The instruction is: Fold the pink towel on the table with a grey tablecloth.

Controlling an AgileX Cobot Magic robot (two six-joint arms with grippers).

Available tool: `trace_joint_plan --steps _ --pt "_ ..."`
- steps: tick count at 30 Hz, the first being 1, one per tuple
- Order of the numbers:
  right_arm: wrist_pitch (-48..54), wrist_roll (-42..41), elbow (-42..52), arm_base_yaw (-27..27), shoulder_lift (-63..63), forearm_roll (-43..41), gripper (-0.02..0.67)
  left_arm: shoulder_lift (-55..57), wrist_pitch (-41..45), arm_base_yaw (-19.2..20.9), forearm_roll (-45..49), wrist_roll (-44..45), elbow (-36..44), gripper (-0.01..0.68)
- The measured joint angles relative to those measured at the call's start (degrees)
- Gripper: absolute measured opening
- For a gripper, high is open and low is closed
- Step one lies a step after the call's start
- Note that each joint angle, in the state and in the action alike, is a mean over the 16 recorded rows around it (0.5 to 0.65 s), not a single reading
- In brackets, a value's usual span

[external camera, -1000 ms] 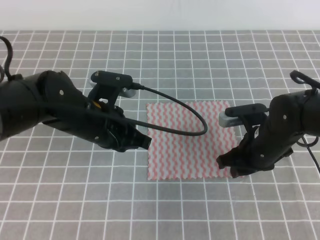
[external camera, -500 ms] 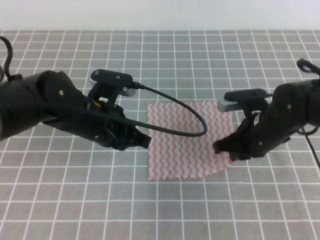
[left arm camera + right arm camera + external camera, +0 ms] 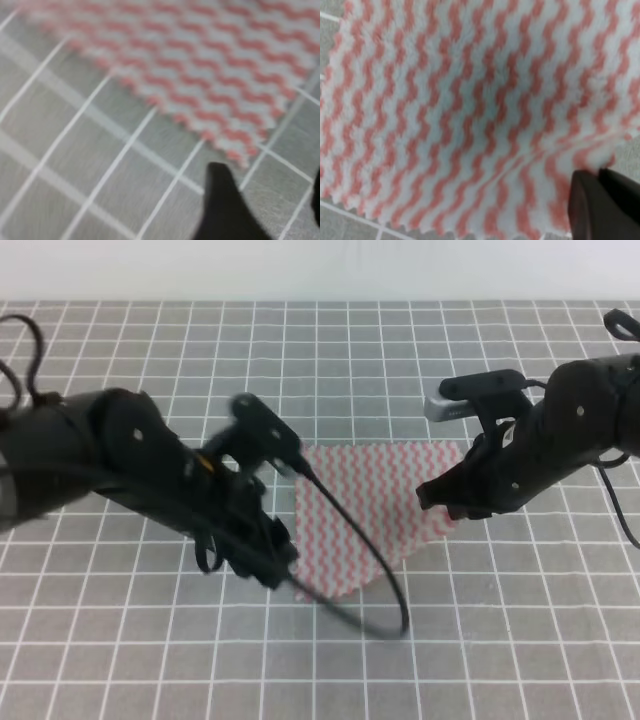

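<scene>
The pink towel lies on the table with a grey tablecloth, its front right corner pulled up off the cloth. My right gripper is shut on that raised corner; the right wrist view shows the dark fingers pinching the towel. Low at the towel's front left corner sits my left gripper. In the left wrist view its fingers stand apart and open just short of the towel's corner, with only grey cloth between them.
The left arm's black cable loops over the towel's front part and onto the cloth in front of it. Both black arms flank the towel. The gridded cloth stretches out on all sides.
My right gripper has lifted the towel's front right corner and carried it up and back. The left arm has swung down and forward to the front left corner, its cable trailing across the towel.
</scene>
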Motion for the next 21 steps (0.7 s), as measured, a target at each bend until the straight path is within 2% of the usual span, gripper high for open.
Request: trace_joint_plan --steps 3,7,13,21 --pt "-0.57 -0.18 -0.51 0.00 0.00 -0.05 -0.015 0.06 -0.11 -1.79 1.13 3.24 0.00 0.339" --pt "-1.21 -0.41 -1.25 -0.02 -0.09 -0.39 -0.016 0.20 -0.64 -4.13 2.79 6.92 0.01 0.404" --pt "-1.85 -0.45 -2.53 -0.16 -0.34 -1.39 -0.016 1.16 -1.96 -6.34 4.43 8.58 0.02 0.421" --pt "-1.94 -0.43 -3.82 -0.48 -0.10 -2.57 -0.016 3.72 -2.96 -6.66 4.02 8.20 0.02 0.422"
